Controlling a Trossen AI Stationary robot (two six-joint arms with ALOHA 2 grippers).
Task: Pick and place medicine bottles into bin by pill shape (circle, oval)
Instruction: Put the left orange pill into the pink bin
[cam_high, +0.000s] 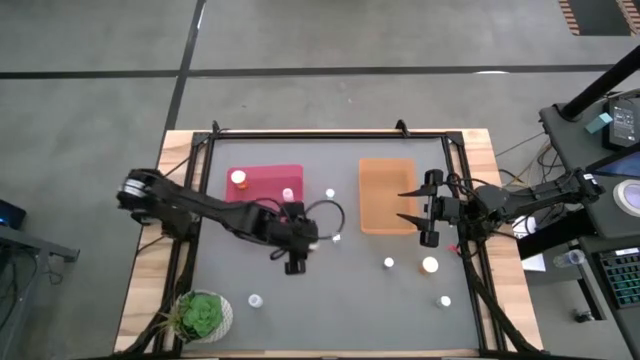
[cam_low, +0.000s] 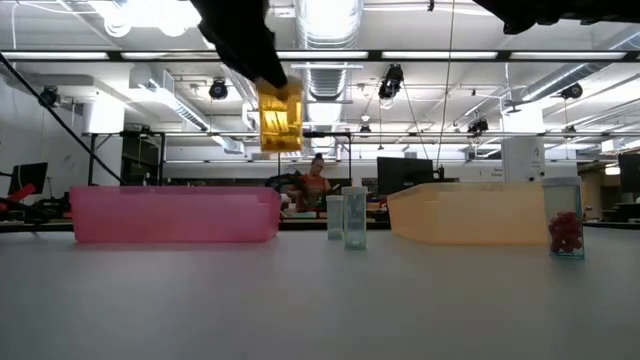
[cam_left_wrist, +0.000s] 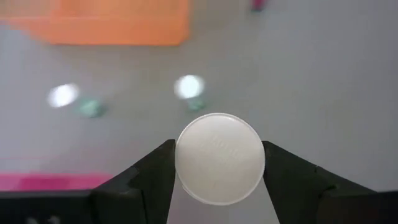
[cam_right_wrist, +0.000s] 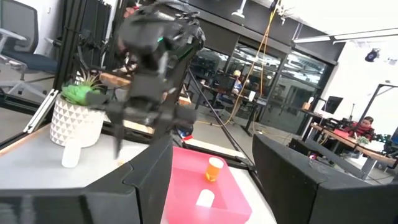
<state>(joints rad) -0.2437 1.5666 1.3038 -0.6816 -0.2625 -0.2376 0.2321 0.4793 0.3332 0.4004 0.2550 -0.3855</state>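
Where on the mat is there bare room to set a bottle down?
Bare: the mat's front middle, between the plant pot and the loose bottles at front right; also most of the orange bin. Crowded: between the bins, where the left hand holds a bottle.

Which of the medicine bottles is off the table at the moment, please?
The orange-bodied bottle held in the left gripper; the others stand on the table or in the pink bin.

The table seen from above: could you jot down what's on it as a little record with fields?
Left pincer: holds a white-capped bottle off the table
Right pincer: open, empty, over the orange tray
Pink tray: two bottles inside
Loose bottles: several on the grey mat
Plant pot: near corner, left arm's side
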